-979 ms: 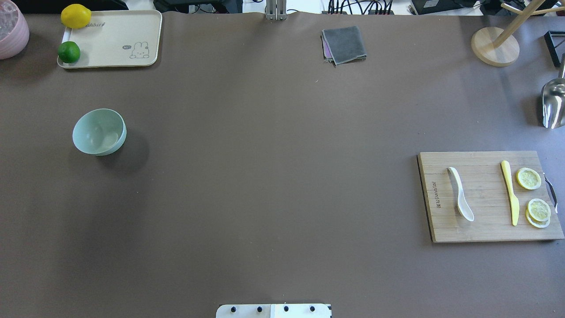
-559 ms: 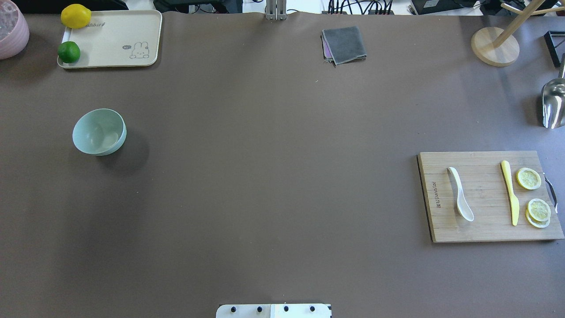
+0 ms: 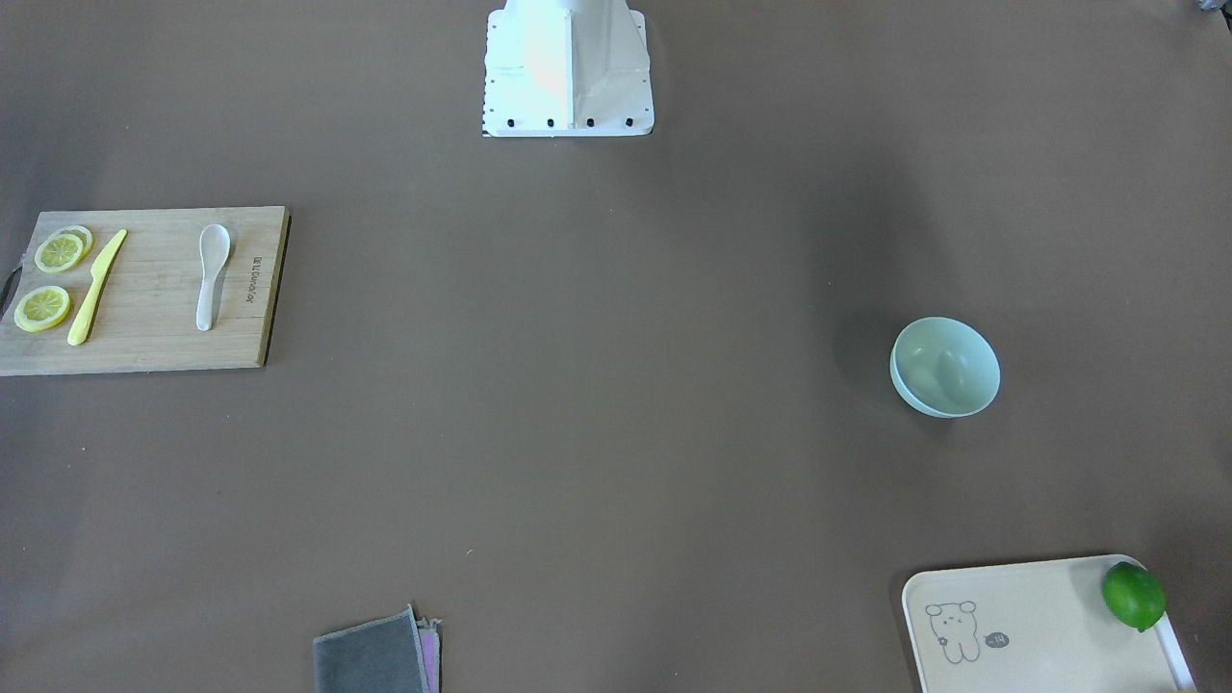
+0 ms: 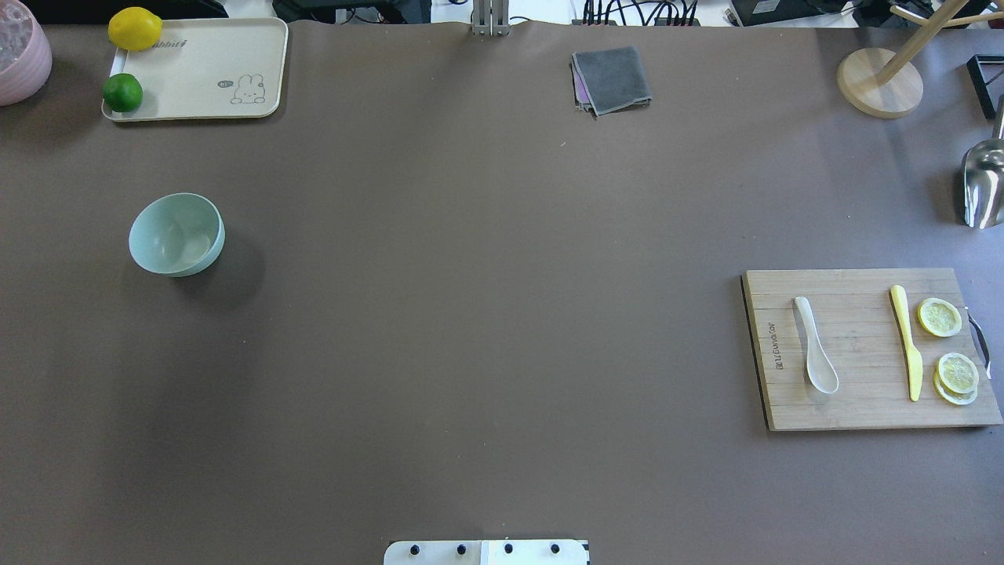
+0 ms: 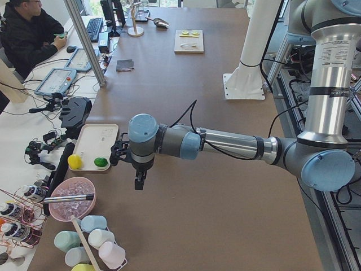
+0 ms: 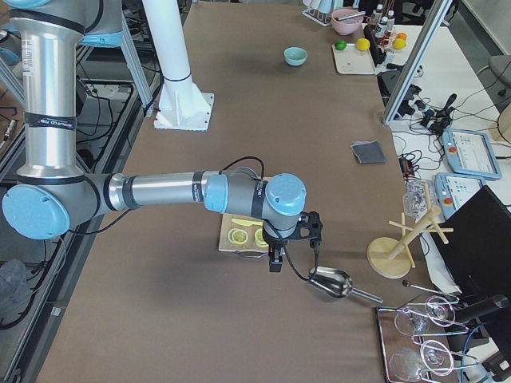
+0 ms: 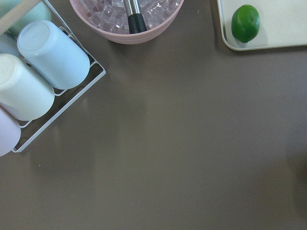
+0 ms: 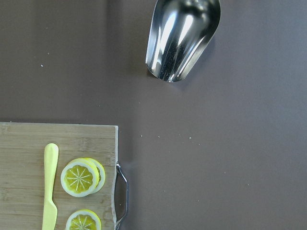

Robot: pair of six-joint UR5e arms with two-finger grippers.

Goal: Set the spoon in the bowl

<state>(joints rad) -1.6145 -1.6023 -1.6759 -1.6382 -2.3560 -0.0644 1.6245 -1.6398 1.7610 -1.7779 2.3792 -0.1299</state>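
Note:
The white spoon [image 4: 816,357] lies on the wooden cutting board [image 4: 863,408] at the right, scoop toward the robot; it also shows in the front-facing view [image 3: 212,274]. The mint-green bowl [image 4: 176,234] stands upright and empty on the left, also in the front-facing view [image 3: 945,367] and, small, in the exterior right view [image 6: 295,55]. Neither gripper shows in the overhead view. The left gripper [image 5: 137,179] hangs above the table near the tray. The right gripper [image 6: 294,254] hangs past the board's outer edge, by the metal scoop. I cannot tell whether either is open or shut.
A yellow knife [image 4: 906,341] and lemon slices [image 4: 940,317] share the board. A cream tray [image 4: 235,47] holds a lemon [image 4: 135,28] and a lime [image 4: 122,92]. A pink bowl [image 7: 125,26], a cup rack [image 7: 72,100], a grey cloth [image 4: 612,78], a metal scoop [image 8: 182,38] and a wooden stand [image 4: 878,82] lie around the table's edges.
The spoon looks slightly flatter on the board, its scoop a touch further left. Nothing else has moved in the overhead view.

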